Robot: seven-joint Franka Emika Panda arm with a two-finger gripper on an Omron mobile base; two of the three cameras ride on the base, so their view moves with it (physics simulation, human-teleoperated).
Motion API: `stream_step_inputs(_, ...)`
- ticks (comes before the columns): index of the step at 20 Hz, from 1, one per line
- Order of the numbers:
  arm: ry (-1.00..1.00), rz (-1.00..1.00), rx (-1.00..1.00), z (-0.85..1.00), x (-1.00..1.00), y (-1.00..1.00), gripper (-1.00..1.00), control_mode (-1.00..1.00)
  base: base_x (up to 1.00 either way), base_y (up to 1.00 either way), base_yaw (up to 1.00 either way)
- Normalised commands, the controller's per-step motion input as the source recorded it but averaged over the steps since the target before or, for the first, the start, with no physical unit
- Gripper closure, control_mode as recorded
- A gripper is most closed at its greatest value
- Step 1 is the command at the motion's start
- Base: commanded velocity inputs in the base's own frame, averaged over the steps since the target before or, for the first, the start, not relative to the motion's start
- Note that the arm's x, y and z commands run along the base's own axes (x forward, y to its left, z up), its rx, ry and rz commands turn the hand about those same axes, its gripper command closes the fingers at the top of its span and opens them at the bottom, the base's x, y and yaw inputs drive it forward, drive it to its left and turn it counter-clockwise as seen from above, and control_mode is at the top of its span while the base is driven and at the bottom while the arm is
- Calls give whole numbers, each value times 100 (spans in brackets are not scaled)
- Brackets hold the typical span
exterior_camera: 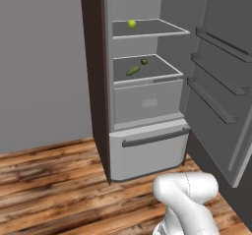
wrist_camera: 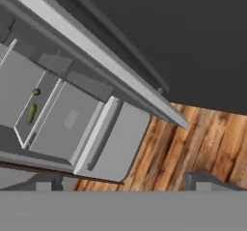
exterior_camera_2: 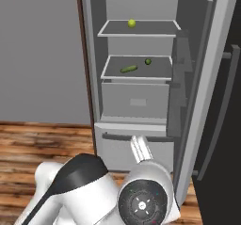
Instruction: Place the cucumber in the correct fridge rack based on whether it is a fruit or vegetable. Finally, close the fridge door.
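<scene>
The cucumber (exterior_camera: 133, 71) already lies on the fridge rack (exterior_camera: 170, 73), with a small dark green ball (exterior_camera: 144, 61) near it at about 1 o'clock. The gripper (wrist_camera: 124, 180) is spread wide and holds nothing. The fridge door (exterior_camera: 224, 96) stands open. To shut it well, I think the hand should go behind the door and push slowly.

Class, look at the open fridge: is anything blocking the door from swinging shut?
Nothing visible does. The cucumber already lies on the lower rack, well inside the fridge. The door stands wide open, and the open gripper holds nothing.
</scene>
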Motion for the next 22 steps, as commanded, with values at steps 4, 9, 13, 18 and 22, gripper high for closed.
stream_step_inputs(4,0,1,5,-19,63,-97,-100,-100,0,0,0)
stream_step_inputs(9,0,5,-3,-38,81,-53,-100,-100,0,0,0)
stream_step_inputs(13,-1,0,0,-39,67,-37,-100,-100,0,0,0)
stream_step_inputs(18,0,1,0,-14,54,-33,-100,-100,0,0,0)
stream_step_inputs(22,0,5,2,0,13,-30,-100,-100,0,0,0)
